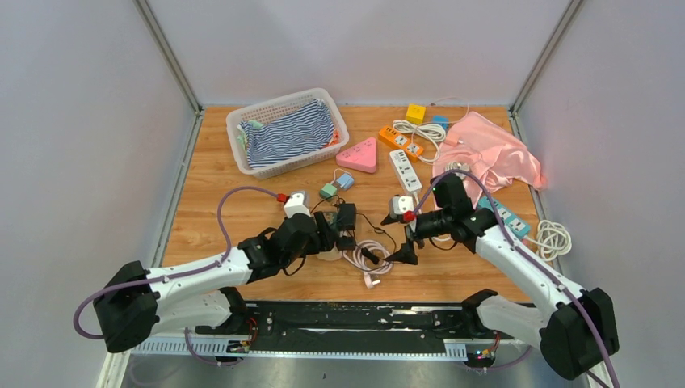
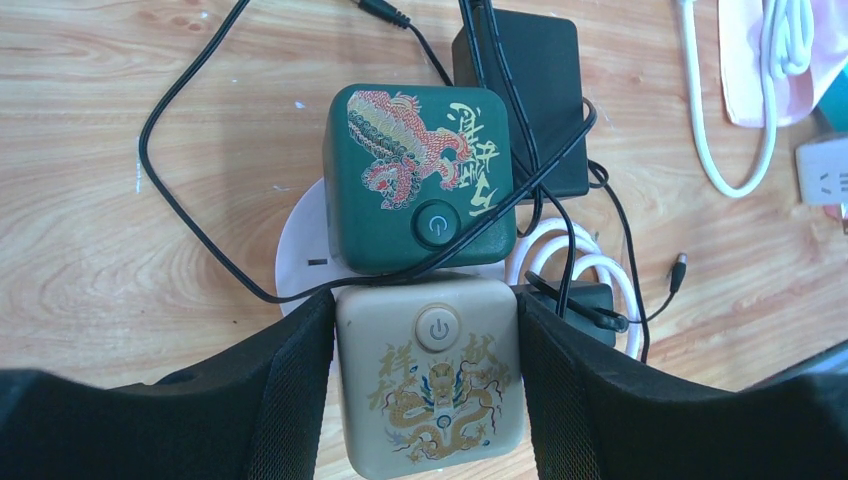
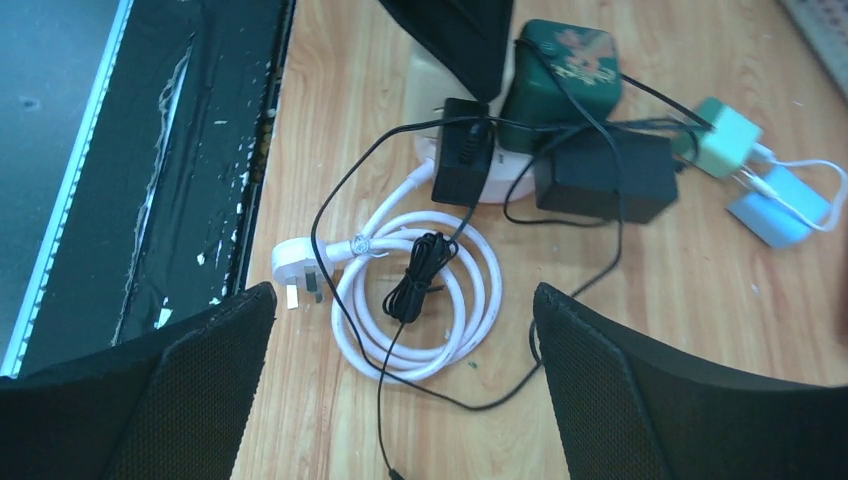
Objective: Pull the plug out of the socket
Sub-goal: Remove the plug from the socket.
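Left claw clenched on beige cube plug, a finger against each side; green cube plug just ahead of its fingertips, touching the beige one, over white round socket; right claw released, spread wide above coiled white cable

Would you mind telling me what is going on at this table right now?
The left gripper is closed on the beige cube plug, with a finger against each of its sides. The plug sits on a round white socket beside a green cube plug and has not yet been pulled off. The right gripper hangs open above a coiled white cable, holding nothing.
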`<action>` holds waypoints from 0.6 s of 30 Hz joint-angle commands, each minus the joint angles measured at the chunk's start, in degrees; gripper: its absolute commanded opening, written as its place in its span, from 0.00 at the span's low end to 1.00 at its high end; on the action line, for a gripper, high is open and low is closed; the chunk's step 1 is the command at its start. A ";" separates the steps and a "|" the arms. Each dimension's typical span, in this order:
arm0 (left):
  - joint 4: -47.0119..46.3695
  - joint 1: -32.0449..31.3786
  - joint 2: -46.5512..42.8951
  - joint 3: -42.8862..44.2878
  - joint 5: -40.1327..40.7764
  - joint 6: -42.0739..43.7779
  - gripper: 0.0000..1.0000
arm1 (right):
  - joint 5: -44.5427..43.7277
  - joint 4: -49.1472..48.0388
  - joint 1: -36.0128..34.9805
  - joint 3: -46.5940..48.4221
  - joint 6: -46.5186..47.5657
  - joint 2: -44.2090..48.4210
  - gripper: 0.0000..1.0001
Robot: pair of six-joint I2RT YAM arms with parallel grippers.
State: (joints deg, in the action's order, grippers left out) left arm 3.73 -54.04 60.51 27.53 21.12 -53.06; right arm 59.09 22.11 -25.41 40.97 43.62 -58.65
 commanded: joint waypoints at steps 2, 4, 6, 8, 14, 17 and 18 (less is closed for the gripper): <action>-3.46 0.50 0.20 -0.39 -5.90 4.53 0.11 | -3.20 -5.26 -5.86 -0.53 5.37 -4.63 0.96; -3.46 0.67 0.41 -0.73 -6.12 5.50 0.10 | -4.84 -6.55 -7.46 0.66 5.25 -7.45 0.90; -3.51 0.82 0.84 -0.97 -6.27 6.00 0.09 | -6.45 -7.55 -9.30 1.63 5.20 -10.21 0.82; -3.47 1.02 1.41 -1.22 -6.35 6.04 0.08 | -8.67 -9.03 -11.67 1.59 4.88 -12.37 0.75; -3.51 1.31 1.70 -1.76 -7.58 5.45 0.07 | -19.41 -20.47 -17.07 -1.67 -2.97 -12.99 0.71; -3.46 1.31 1.44 -1.95 -8.63 4.93 0.07 | -22.35 -21.66 -17.29 -1.01 -5.91 -14.07 0.70; -3.47 1.35 1.37 -2.00 -9.03 4.76 0.07 | -22.41 -21.65 -17.36 -0.92 -6.25 -14.63 0.70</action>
State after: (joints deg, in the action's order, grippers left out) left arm 0.73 -52.99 61.41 27.14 16.43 -46.46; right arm 42.13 5.28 -42.02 40.23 41.93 -72.25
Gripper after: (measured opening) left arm 0.619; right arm 0.706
